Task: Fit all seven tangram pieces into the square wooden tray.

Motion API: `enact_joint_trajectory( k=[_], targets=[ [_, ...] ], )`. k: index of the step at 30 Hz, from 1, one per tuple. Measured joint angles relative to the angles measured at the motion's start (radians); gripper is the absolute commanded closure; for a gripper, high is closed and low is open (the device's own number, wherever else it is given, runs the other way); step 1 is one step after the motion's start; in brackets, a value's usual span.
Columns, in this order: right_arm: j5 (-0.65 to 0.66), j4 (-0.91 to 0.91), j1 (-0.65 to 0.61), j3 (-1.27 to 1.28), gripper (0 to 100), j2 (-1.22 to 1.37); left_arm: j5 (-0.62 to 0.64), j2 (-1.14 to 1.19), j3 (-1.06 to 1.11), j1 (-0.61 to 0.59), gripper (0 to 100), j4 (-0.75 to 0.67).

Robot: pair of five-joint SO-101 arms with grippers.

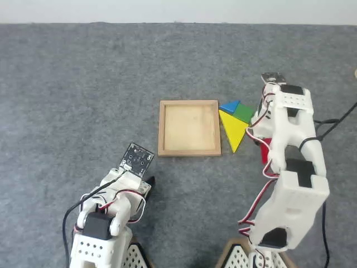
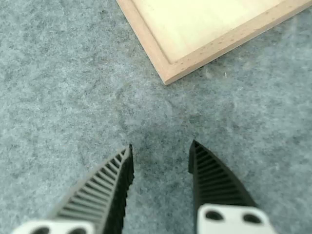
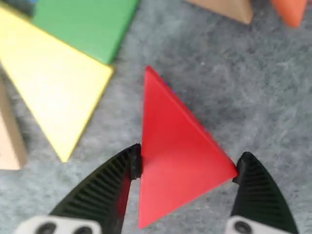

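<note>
At frame centre, the square wooden tray [image 1: 189,152] lies on the grey felt tabletop [image 1: 83,84], its pale floor bare. The yellow triangular piece [image 1: 233,129] sits just beside its right rim. The right pincer [image 3: 190,156] grips the red triangular piece [image 3: 175,146]. The left pincer [image 2: 162,145] gapes narrowly near the tray's lower-left corner.

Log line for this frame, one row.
tray: empty | left claw: open, above carpet near tray corner | right claw: gripping red triangle

One tray [image 1: 160,128], six tangram pieces [image 3: 180,151]
</note>
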Motion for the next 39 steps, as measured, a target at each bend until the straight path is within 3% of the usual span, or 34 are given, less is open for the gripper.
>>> enact_joint_trajectory(
  k=[11,24,39],
  targets=[
    [-0.018,0.017,-0.109,0.000,71.4,-0.078,0.000,0.000,0.000,0.000,82,0.000],
    [-0.018,0.023,-0.368,-0.037,71.4,-0.147,0.000,0.000,0.000,0.000,82,0.000],
    [-0.089,0.017,-0.569,-0.040,71.4,-0.149,0.000,0.000,0.000,0.000,82,0.000]
  ],
)
